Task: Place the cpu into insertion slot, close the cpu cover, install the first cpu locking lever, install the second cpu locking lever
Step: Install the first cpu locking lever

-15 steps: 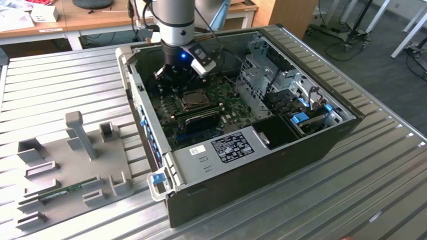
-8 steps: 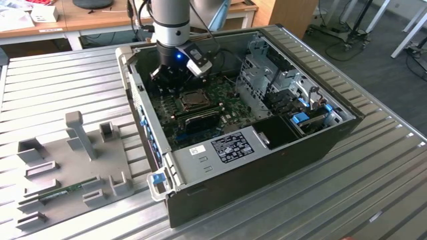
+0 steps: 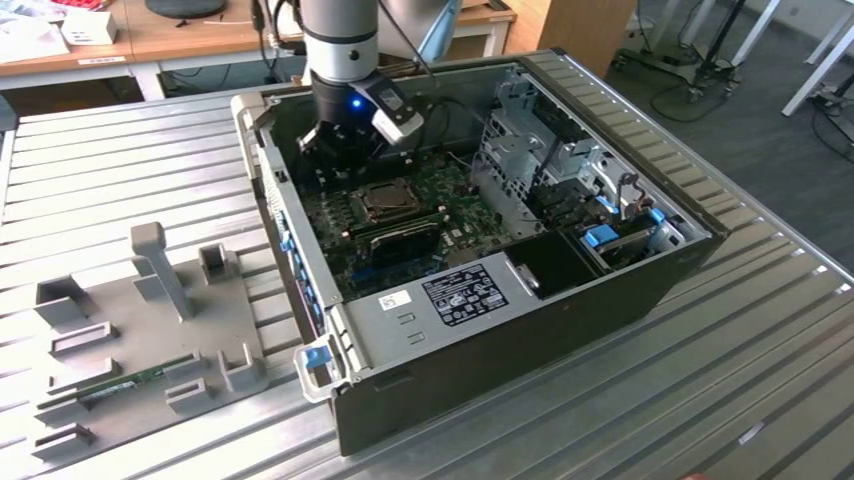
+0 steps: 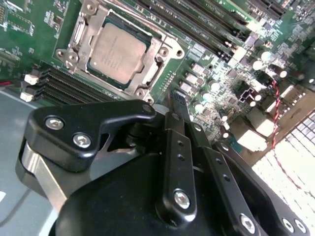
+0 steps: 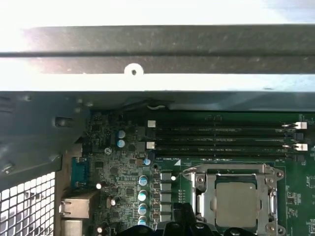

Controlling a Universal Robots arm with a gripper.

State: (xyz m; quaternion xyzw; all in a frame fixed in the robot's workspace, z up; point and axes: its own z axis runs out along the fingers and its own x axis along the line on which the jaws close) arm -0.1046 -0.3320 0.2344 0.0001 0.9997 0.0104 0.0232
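The cpu (image 4: 118, 46) lies flat in the insertion slot (image 4: 66, 54), its dull metal top showing. The cpu cover (image 4: 160, 54) lies down around it as a silvery frame. In the first wrist view the cpu (image 5: 236, 204) sits inside the cover (image 5: 202, 189). My gripper (image 4: 179, 101) hovers over the green board just beside the socket, and its black fingers (image 4: 174, 147) are together with nothing between them. In the exterior view the gripper (image 3: 344, 165) hangs inside the open computer case, close to the socket (image 3: 387, 200).
Long black memory slots (image 5: 221, 140) run beside the socket. Near the gripper is the case wall (image 5: 157, 49). A metal drive cage (image 3: 534, 160) stands on the exterior view's right. A grey fixture plate (image 3: 134, 340) with a green memory stick (image 3: 127, 385) lies outside the case.
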